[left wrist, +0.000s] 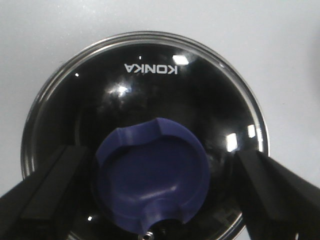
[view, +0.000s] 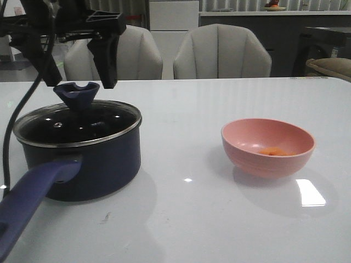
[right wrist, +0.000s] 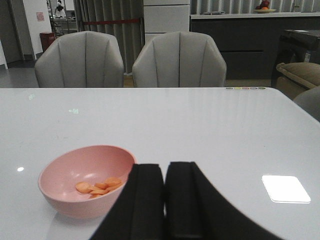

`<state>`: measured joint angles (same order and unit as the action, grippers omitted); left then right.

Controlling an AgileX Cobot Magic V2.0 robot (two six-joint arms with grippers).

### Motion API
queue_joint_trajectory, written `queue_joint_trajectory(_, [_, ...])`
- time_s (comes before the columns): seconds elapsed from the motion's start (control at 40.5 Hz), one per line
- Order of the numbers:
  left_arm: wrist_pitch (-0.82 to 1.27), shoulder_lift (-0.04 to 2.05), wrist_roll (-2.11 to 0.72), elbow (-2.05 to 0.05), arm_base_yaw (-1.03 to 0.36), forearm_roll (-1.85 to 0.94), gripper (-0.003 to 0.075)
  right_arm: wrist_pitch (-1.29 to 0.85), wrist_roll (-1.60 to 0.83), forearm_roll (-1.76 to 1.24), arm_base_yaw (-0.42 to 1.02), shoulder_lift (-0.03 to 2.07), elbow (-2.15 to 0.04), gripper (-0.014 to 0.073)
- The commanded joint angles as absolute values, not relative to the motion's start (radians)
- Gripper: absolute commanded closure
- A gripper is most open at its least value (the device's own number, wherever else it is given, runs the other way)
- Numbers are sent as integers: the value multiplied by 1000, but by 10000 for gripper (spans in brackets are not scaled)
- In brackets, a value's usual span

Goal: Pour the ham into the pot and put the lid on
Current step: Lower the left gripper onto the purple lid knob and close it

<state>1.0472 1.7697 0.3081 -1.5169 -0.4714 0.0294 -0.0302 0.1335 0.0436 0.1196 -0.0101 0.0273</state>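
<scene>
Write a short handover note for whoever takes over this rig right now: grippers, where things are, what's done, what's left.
Left gripper: open, jaws either side of the knob, above the lid.
Right gripper: shut, holding nothing, near the bowl.
Lid sits on the pot, on the table.
Ham lies in the bowl.
Done: nothing poured.
Left: lift lid, pour ham into pot, cover again.

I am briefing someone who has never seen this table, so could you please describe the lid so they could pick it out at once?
On the white table, find the dark navy pot with the long handle, on the robot's left. The lid sits on its top, directly under the open left gripper. Unlike the pink bowl to the right, it is clear glass with a metal rim and a blue notched knob.
</scene>
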Motion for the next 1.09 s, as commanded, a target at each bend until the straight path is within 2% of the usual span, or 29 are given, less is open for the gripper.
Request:
queue_joint_trajectory(0.0, [1028,1736,327,-1550,-476,35,129,59,130,53,115,-31,22,436])
queue_joint_trajectory(0.445, [1024,1782,328,-1550,-476,36,143,59,130,53,115,-31,22,436])
queue_joint_trajectory(0.519, [1024,1782,328,-1552,-476,36,192,59,130,53,115,-31,22,436])
queue_joint_trajectory(0.692, [1022,1782,328,-1552,-476,36,386,59,130,53,115,-31,22,436])
queue_joint_trajectory(0.766, [1022,1782,328,-1552,-476,36,431,59,130,53,115,-31,22,436])
queue_joint_trajectory(1.063, [1024,1739,328,-1552,-476,76,443,59,130,53,115,-31,22,436])
